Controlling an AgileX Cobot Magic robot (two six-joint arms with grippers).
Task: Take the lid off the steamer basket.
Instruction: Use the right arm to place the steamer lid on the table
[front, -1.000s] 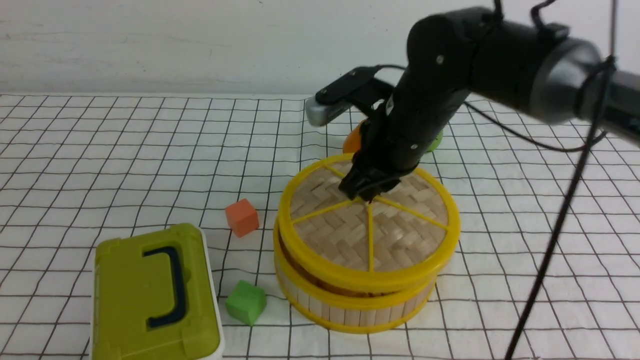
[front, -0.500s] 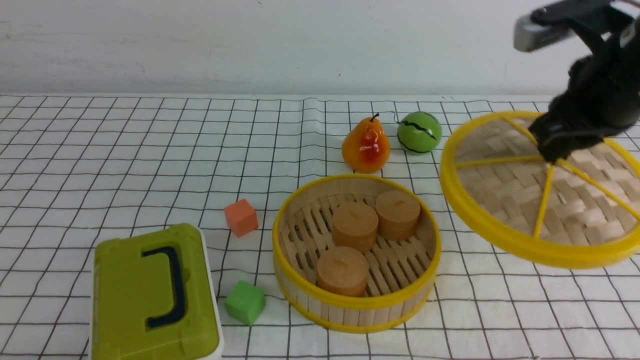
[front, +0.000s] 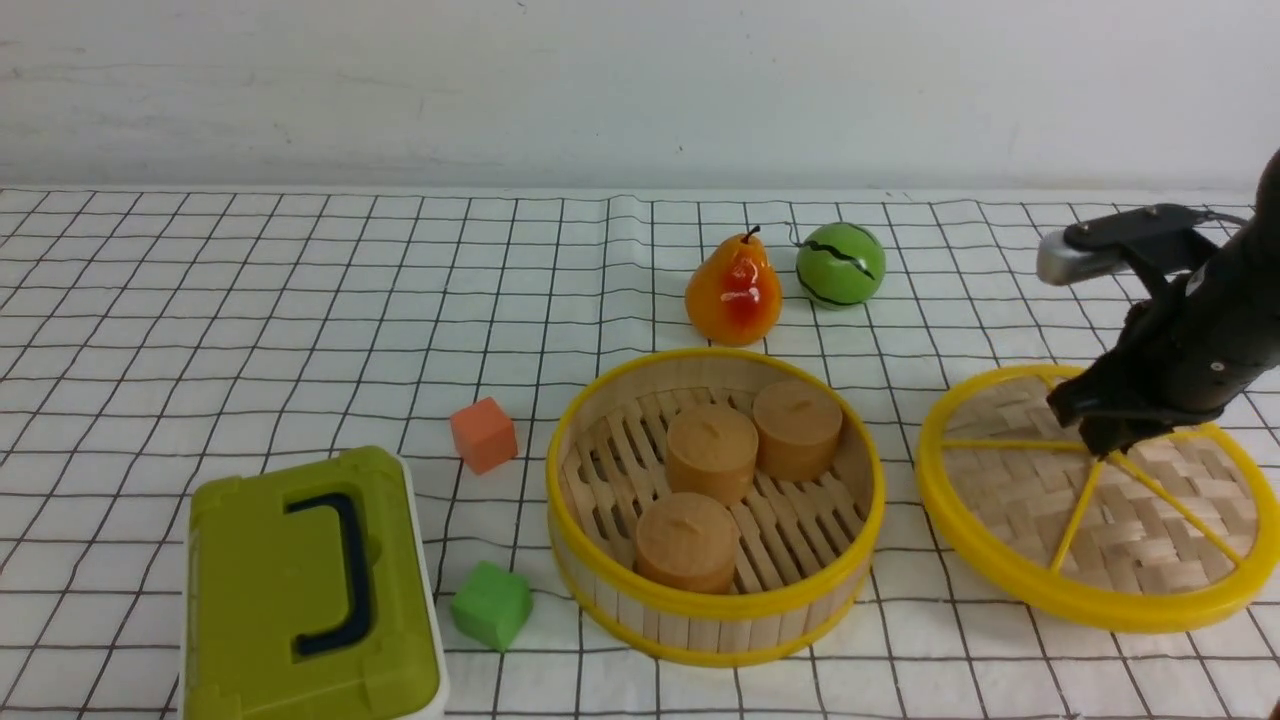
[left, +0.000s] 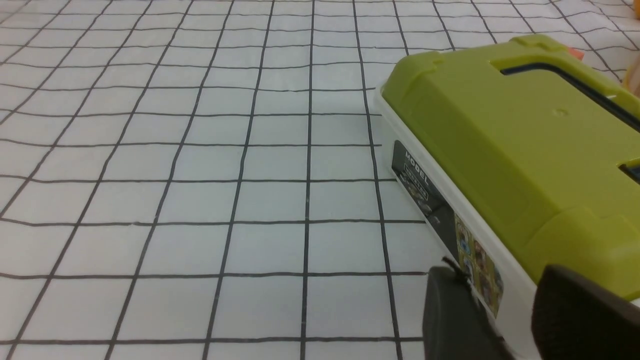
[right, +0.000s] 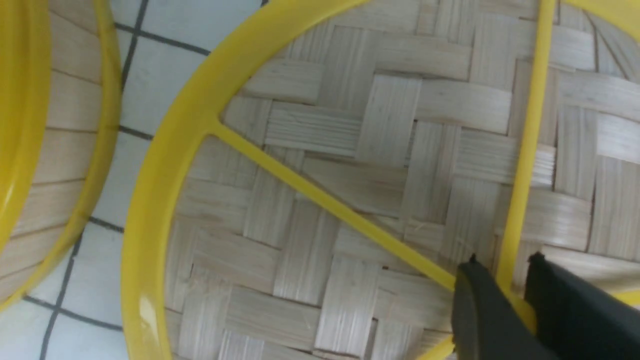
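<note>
The lid (front: 1010, 490), a woven bamboo disc with a yellow rim and spokes, is off the steamer basket (front: 715, 612) and low over the table to its right. I cannot tell whether it touches the cloth. My right gripper (front: 1100, 445) is shut on the lid's central hub. The right wrist view shows its jaws (right: 505, 280) pinching the hub, the lid (right: 350, 125) below and the basket wall (right: 30, 150) beside it. The basket is open and holds three brown cylinders (front: 712, 450). My left gripper (left: 505, 305) is open and empty beside the olive-green box (left: 520, 140).
The olive-green box with a dark handle (front: 300, 590) stands at the front left. An orange cube (front: 483, 434) and a green cube (front: 491, 603) lie left of the basket. A pear (front: 733, 285) and a green ball (front: 840, 264) sit behind it.
My right gripper lifted the lid off the basket, carried it to the right, then lowered it toward the table. The basket's three cylinders came into view.
</note>
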